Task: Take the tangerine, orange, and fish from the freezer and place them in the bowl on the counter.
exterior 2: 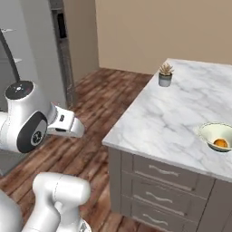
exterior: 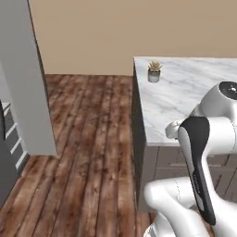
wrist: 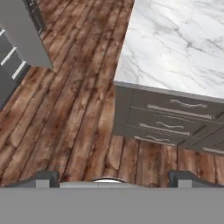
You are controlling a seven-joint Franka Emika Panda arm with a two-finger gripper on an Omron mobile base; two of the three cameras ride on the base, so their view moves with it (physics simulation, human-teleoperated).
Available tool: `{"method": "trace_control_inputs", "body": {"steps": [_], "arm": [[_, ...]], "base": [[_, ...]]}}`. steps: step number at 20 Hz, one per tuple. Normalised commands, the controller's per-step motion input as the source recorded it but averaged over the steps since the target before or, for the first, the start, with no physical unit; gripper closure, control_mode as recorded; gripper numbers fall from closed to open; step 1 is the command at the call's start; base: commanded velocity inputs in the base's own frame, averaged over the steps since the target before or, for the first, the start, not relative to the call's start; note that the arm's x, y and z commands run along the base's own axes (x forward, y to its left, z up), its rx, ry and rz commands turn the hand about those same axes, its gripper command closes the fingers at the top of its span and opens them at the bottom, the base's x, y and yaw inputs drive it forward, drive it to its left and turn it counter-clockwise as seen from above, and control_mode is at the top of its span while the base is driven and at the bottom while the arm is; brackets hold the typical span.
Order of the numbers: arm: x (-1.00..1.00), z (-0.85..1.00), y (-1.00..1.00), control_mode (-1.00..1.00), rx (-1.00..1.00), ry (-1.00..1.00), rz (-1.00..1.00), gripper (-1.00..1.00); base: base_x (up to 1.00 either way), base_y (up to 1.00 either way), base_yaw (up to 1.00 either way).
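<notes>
1. Freezer (exterior: 28, 92): one, sitting left, across the floor from the one counter (exterior 2: 181, 113).
2. Bowl (exterior 2: 216, 134): one, on the counter, holding one orange fruit (exterior 2: 220, 143). I'm expecting firm, round, slippery; grip across the middle.
3. Gripper (wrist: 113, 178): I'm seeing it spread wide, carrying nothing.

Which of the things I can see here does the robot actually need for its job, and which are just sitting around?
Needed for the job:
- freezer, standing open
- bowl, already holding one orange fruit
- counter
- gripper, open and empty

Just sitting around:
- plant pot on the counter
- drawers under the counter
</notes>
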Motion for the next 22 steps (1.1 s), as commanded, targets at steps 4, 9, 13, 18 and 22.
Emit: {"method": "trace_control_inputs", "body": {"steps": [4,9,13,18,22], "arm": [[0.00,0.00,0.00,1.00,0.00,0.00,0.00,-1.00],[0.00,0.00,0.00,1.00,0.00,0.00,0.00,-1.00],[0.00,0.00,0.00,1.00,0.00,0.00,0.00,-1.00],[0.00,0.00,0.00,1.00,0.00,0.00,0.00,-1.00],[0.00,0.00,0.00,1.00,0.00,0.00,0.00,-1.00]], "base": [[0.00,1.00,0.54],[0.55,1.00,0.35],[0.94,1.00,0.26],[0.98,0.99,0.16],[0.93,0.64,0.08]]}}
